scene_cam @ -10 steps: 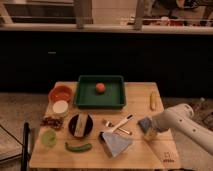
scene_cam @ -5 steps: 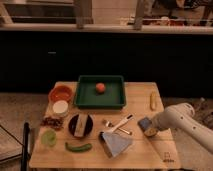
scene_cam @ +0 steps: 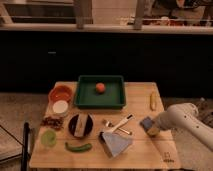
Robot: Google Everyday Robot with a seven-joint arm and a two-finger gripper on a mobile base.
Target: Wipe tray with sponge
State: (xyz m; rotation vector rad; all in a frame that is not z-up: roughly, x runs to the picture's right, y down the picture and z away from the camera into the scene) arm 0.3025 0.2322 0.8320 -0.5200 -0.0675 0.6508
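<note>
The dark green tray (scene_cam: 85,97) lies at the back middle of the wooden table, with a small orange-red round fruit (scene_cam: 100,87) inside it. The blue-grey sponge (scene_cam: 146,122) is at the right side of the table, right at the tip of my gripper (scene_cam: 150,129). The gripper comes in low from the right on a white arm (scene_cam: 182,117). It is well to the right of the tray and nearer the front. I cannot tell whether the sponge is held or just touched.
An orange bowl (scene_cam: 61,92) and a white cup (scene_cam: 60,106) stand left of the tray. In front are a black plate (scene_cam: 81,125), a green cup (scene_cam: 48,138), a green vegetable (scene_cam: 78,147), a folded grey-blue cloth (scene_cam: 116,143) and utensils (scene_cam: 120,124). A yellow item (scene_cam: 153,101) lies at the right.
The gripper end has dropped slightly toward the table beside the sponge. Nothing else on the table has moved.
</note>
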